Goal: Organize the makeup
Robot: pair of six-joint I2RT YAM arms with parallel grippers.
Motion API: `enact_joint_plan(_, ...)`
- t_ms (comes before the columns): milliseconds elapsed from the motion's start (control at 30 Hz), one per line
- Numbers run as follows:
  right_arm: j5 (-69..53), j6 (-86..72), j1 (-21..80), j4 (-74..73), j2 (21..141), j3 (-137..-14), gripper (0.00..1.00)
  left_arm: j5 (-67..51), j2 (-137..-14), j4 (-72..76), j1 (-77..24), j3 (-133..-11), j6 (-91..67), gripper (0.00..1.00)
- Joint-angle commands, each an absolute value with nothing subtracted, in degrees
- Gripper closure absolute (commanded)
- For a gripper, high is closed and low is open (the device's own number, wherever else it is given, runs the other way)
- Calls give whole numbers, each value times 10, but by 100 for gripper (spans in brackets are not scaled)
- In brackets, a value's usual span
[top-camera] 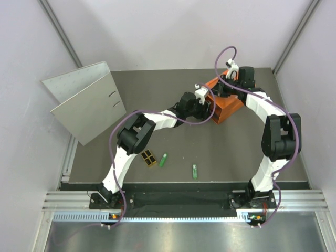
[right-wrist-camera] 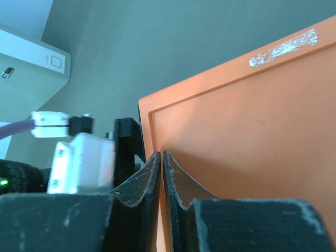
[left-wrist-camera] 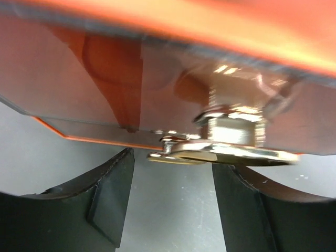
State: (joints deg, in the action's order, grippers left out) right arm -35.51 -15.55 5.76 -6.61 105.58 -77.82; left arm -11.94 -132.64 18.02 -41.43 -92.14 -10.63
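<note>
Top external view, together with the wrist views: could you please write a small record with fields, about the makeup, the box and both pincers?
makeup in view: black-and-gold palette and two green sticks, lying at the near side
orange box: far side, right of centre
left pincer: open, at the box's metal handle
right pincer: shut, over the box top
grey binder: far left

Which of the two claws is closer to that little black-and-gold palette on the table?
Left. The left gripper is at the orange box's front, beyond the palette; the right gripper is farther back, over the box's top.
</note>
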Motion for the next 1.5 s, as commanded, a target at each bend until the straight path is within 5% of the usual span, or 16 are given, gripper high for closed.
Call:
enact_joint_plan(0,-259,-109,55,-253,1137,-729,91,-109,-1339,223,-413,-957,-110,36)
enact_joint_plan(167,-259,-108,55,-254,1141,-732,91,-104,-1341,225,-411,-956,-111,42)
enact_joint_plan(733,-259,-107,55,-257,1147,-737,91,-106,-1334,203,-396,-973,-96,99)
enact_joint_plan(1467,-264,-108,55,-256,1150,-740,91,-71,-1223,187,-381,-853,-50,100)
